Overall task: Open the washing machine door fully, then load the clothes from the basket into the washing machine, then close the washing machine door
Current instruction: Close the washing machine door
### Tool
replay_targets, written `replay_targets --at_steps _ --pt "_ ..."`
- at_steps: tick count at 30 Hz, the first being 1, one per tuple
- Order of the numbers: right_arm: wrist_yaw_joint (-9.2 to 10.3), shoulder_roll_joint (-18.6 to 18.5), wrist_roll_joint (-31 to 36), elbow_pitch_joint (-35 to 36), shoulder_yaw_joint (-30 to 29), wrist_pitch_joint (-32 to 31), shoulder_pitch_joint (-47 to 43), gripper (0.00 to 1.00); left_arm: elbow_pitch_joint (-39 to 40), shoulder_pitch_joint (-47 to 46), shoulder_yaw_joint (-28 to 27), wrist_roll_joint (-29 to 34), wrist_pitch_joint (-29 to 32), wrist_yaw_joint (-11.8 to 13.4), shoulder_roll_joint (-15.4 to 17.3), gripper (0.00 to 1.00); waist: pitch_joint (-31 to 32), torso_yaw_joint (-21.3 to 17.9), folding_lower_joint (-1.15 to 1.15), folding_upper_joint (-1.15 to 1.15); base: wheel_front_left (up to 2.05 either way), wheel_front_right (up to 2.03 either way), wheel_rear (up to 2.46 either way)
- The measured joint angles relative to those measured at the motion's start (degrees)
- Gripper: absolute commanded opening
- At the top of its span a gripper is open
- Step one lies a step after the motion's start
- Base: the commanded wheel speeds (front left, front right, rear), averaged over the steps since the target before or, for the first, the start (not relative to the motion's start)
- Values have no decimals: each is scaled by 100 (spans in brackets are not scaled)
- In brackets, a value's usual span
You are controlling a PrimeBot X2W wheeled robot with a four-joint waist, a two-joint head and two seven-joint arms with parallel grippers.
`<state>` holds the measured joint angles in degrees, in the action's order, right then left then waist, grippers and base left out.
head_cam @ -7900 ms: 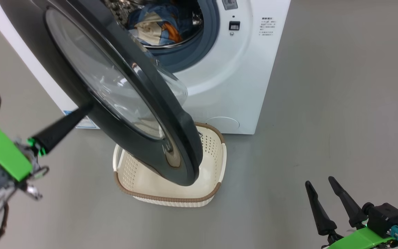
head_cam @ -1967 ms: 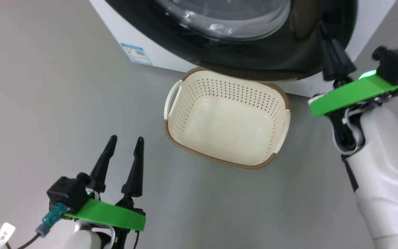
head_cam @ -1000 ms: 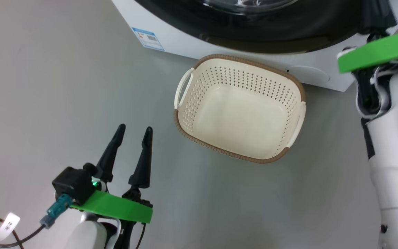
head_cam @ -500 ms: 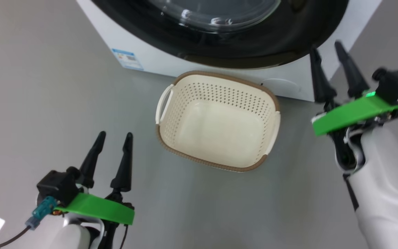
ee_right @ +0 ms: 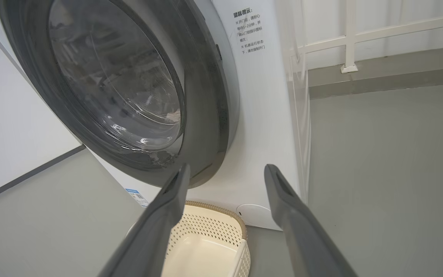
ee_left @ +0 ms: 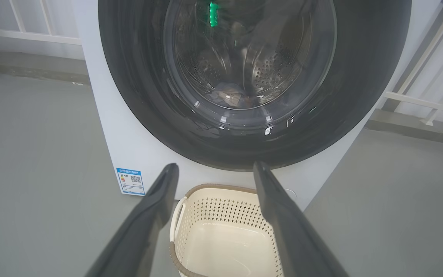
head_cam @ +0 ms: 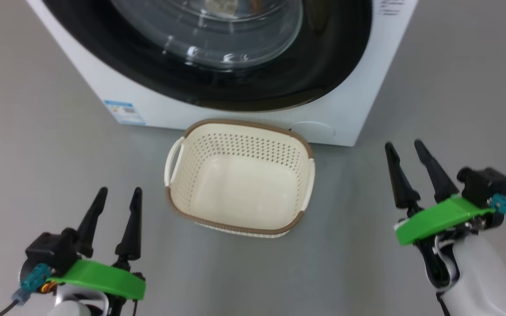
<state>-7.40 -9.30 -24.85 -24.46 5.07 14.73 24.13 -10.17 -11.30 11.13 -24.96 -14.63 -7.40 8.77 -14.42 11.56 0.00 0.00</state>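
The washing machine (head_cam: 363, 87) stands at the top of the head view, and the washing machine door (head_cam: 323, 57) lies shut against its front. Dimly through the glass (ee_left: 244, 57), the clothes (ee_left: 232, 98) lie low in the steel drum. On the floor in front sits the basket (head_cam: 178, 158), with nothing in it. My left gripper (head_cam: 120, 192) hangs open at the lower left, short of the basket. My right gripper (head_cam: 403, 145) is open to the basket's right, near the machine's corner. Between the left fingers (ee_left: 156, 207) I see the door and the basket rim (ee_left: 214, 187). The right fingers (ee_right: 167, 207) frame the machine's lower front.
A blue label sticker (head_cam: 123, 112) sits at the machine's lower left and a round flap (head_cam: 312, 130) at its lower right. Grey floor spreads on both sides. A white railing (ee_right: 379, 32) and a low kerb run behind the machine.
The door has gone from swung open to shut. In the last second my right gripper came down off the door rim and opened. The camera has shifted; the left gripper stays open.
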Motion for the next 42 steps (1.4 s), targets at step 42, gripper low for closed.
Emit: replay_targets --at_steps 42 --pt "0 -38 -44 436 -433 0 -1939 100 -419 781 -428 226 0 0 332 100 968 -1162 0 0 0 0 0"
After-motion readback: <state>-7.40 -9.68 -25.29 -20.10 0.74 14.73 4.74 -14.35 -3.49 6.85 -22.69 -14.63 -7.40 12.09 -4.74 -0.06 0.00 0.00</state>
